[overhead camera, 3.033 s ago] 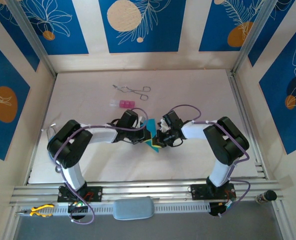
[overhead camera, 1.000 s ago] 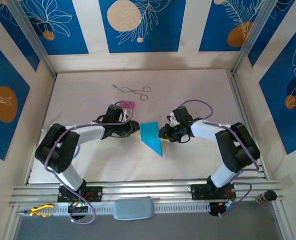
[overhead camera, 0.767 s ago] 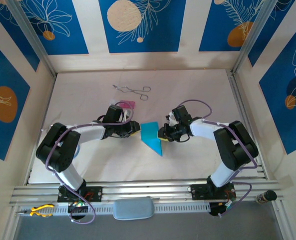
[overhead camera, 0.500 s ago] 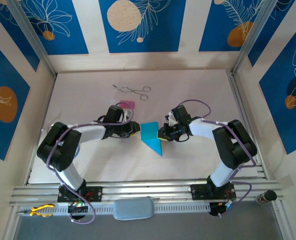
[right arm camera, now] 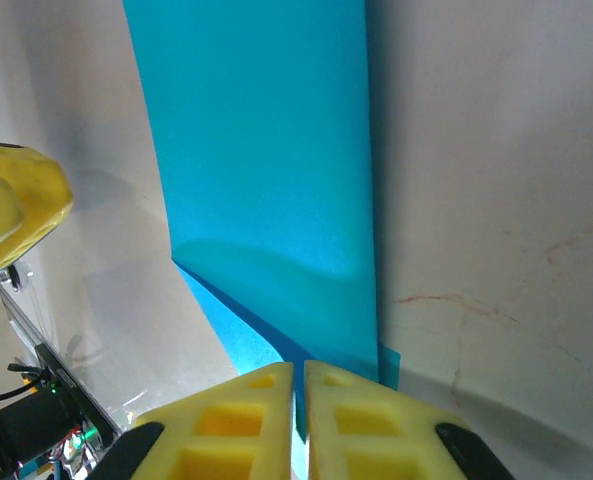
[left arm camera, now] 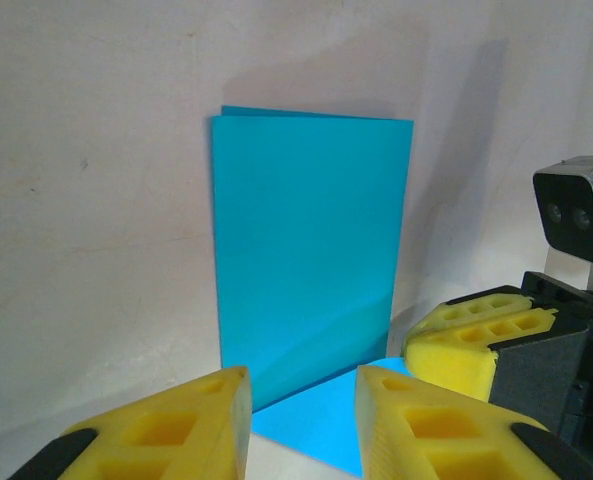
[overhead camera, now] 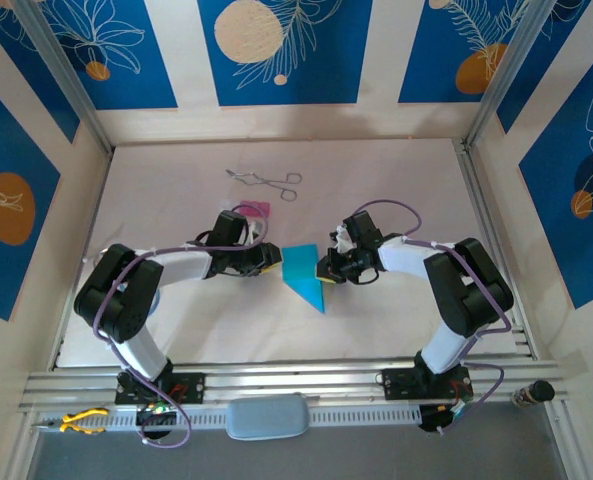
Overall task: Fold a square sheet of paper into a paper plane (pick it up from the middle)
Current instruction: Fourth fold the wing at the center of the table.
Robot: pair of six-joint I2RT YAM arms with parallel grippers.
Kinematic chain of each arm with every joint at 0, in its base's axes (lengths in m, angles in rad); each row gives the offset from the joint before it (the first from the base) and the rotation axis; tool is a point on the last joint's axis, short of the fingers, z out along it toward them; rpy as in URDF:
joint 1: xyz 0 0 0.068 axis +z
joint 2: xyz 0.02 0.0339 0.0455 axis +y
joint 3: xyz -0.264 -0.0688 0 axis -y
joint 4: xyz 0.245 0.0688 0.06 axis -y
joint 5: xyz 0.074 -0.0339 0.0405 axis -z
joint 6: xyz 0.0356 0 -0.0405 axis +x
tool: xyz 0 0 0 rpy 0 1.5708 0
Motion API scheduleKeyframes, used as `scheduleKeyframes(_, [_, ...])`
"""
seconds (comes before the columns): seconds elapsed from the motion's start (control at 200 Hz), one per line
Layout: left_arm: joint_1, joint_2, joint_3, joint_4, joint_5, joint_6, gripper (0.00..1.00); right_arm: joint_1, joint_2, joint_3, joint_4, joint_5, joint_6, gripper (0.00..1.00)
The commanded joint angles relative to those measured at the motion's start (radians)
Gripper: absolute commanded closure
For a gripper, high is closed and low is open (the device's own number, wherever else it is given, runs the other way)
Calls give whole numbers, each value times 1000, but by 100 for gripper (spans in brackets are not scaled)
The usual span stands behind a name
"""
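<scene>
Right gripper point(right arm camera: 298, 395), pinched shut on the right edge of the folded blue paper point(right arm camera: 266, 180) lying mid-worktop point(right arm camera: 476, 150), could drag it askew or crease it, since the left gripper point(left arm camera: 301, 410), part-open opposite, grips nothing.

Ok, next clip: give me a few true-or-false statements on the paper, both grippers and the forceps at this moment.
1. The right gripper is closed on an edge of the blue paper. True.
2. The left gripper is clamped shut on the paper. False: its fingers stand apart, clamping nothing.
3. The forceps lie on top of the paper. False: they lie apart from it, farther back on the table.
4. The paper is folded, with layers overlapping. True.
</scene>
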Motion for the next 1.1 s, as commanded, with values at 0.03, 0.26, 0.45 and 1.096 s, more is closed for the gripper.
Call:
scheduleKeyframes(0.03, [-4,15,17,-13,23,-5,65,6,-8,17,-19,-41,-21,91])
scheduleKeyframes(0.26, [0,28,29,-13,37,-13,62,3,-61,-9,27,-80,-11,96])
scheduleKeyframes(0.45, [3,58,39,18,76,-38,60,-8,-114,-48,84,-119,10,98])
scheduleKeyframes(1.096, [5,136,57,136,146,-117,59,-73,-199,-148,203,-200,63,99])
